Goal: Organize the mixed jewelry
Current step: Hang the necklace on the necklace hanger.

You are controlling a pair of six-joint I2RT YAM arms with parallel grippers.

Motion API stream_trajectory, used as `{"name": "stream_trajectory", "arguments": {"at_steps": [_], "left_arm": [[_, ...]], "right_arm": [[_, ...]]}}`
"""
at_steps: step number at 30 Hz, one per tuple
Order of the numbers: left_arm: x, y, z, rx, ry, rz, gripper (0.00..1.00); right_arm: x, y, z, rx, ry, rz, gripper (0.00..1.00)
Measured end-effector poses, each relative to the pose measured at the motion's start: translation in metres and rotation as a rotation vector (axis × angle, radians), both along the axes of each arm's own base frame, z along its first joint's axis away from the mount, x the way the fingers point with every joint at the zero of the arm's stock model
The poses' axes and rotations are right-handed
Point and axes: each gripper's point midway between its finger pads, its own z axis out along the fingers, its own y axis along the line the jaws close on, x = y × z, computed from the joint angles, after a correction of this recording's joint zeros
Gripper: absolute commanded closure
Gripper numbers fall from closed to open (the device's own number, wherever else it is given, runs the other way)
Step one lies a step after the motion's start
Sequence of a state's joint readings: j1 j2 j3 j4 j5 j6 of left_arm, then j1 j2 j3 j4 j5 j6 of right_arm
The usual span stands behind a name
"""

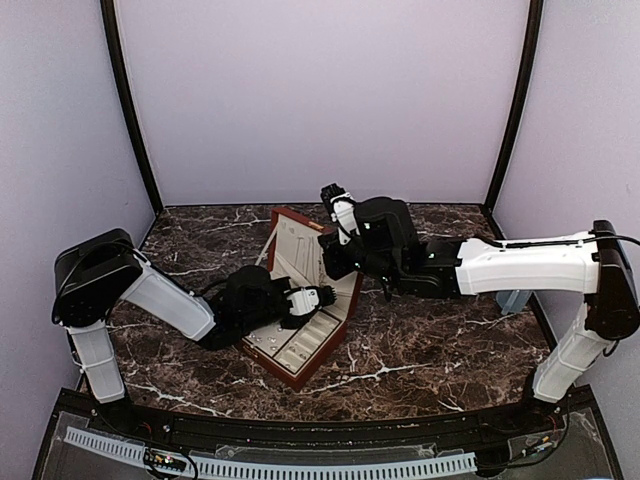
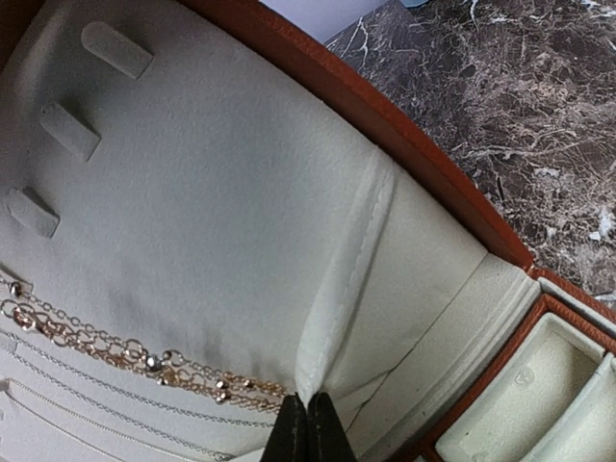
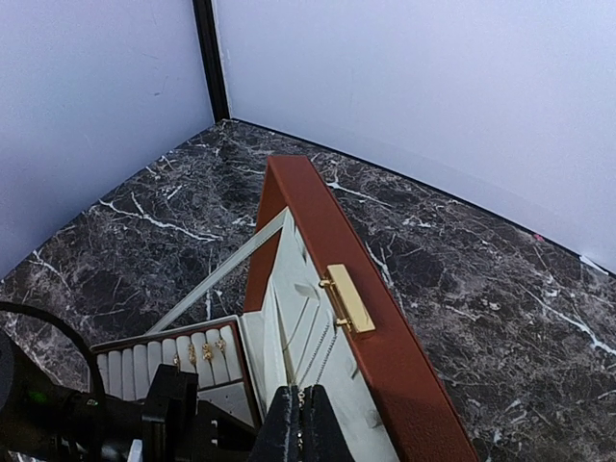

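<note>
Two grippers are on the box [image 1: 300,365], which sits open about mid-counter [image 1: 430,350], its lid [image 3: 327,241] standing up on the side toward the far edge. The jewelry I can make out is all in that box. Several chains [image 2: 125,351], one gold and beaded and the rest thin and silvery, lie across the lid's cream lining. A few small gold rings [image 3: 205,351] sit in the slots [image 3: 164,356] of the base.

My left gripper [image 2: 306,428] has its fingers pressed together at the lower edge of the lining, and the gold chain runs right up to the tips. I cannot tell whether it is pinched or just beside them. My right gripper [image 3: 300,423] is likewise closed, high up near the lid's top edge, with the chains hanging down near it (a gold speck shows at the tips, but I cannot tell if it is gripped).

I judge the step to be lowering the gold chain into the lid's pocket. To do it well I would move slowly along the chain's own line and keep the strands from crossing. I would also avoid pushing on the lid, which looks easy to tip.

As for writing, a round stamp [image 2: 525,377] is pressed into one compartment but is unreadable. The gold clasp [image 3: 348,300] is plain.
</note>
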State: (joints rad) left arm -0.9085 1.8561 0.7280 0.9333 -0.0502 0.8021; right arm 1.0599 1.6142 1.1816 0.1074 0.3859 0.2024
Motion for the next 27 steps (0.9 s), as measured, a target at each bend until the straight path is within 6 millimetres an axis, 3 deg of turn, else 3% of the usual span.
{"name": "stream_trajectory", "arguments": {"at_steps": [12,19,27], "left_arm": [[-0.005,-0.004,0.001,0.013,-0.03,0.022,1.0],[-0.005,-0.006,0.002,0.007,-0.044,0.039,1.0],[-0.005,-0.007,0.003,-0.007,-0.04,0.047,1.0]], "right_arm": [[0.002,-0.002,-0.005,-0.079,0.013,-0.003,1.0],[0.005,-0.011,-0.023,-0.15,0.043,-0.043,1.0],[0.011,-0.02,-0.026,-0.143,0.059,-0.091,1.0]]}}
